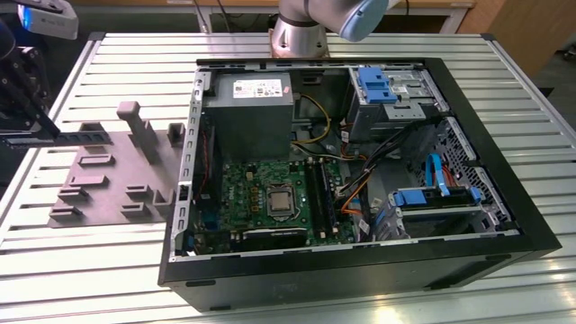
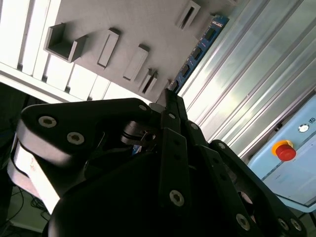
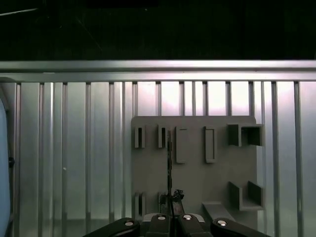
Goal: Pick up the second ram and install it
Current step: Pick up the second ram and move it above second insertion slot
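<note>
Slatted metal table (image 1: 90, 283) under everything, dark room beyond its end rail in the first wrist view. Open PC case (image 1: 360, 270) sits on the exterior view's right, grey tray (image 1: 99, 196) on its left, narrow gap btwn them. Gripper (image 1: 45, 138) is out at the tray's far-left edge, clenched on the second ram (image 1: 85, 136). Stick is held level over the tray, not touching it. Bare slats round the tray except on the case's side. First wrist view gets the ram edge-on, a thin line. Second wrist view gets its blue face w/ chips, plus a red button (image 2: 285, 149) on a pale box (image 2: 291, 173).
</note>
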Motion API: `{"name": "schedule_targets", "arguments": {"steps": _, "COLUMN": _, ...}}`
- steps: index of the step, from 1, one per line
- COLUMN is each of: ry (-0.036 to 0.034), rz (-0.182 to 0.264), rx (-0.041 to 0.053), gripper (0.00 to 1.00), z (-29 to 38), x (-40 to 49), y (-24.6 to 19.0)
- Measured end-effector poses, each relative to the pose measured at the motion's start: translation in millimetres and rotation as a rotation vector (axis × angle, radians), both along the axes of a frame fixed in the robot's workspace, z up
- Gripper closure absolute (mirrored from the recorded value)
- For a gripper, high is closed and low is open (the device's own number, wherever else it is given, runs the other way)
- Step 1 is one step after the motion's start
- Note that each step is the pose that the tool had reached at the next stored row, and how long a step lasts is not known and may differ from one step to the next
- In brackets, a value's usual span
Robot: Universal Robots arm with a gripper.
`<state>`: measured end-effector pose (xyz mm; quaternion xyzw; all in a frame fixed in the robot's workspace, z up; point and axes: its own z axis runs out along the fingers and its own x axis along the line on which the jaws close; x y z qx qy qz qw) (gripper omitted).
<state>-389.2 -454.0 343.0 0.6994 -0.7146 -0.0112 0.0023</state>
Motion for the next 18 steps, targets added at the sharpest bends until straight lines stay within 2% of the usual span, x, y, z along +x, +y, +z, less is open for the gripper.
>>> {"name": "schedule_targets", "arguments": {"steps": 12, "ry": 0.0, "rz": 0.0, "rx": 0.0, "gripper": 0.89, "z": 12.0, "x": 0.0, "y": 0.0}}
{"name": "schedule_targets", "arguments": {"steps": 18, "ry": 0.0, "rz": 0.0, "rx": 0.0, "gripper": 0.89, "z": 20.2, "x": 0.0, "y": 0.0}}
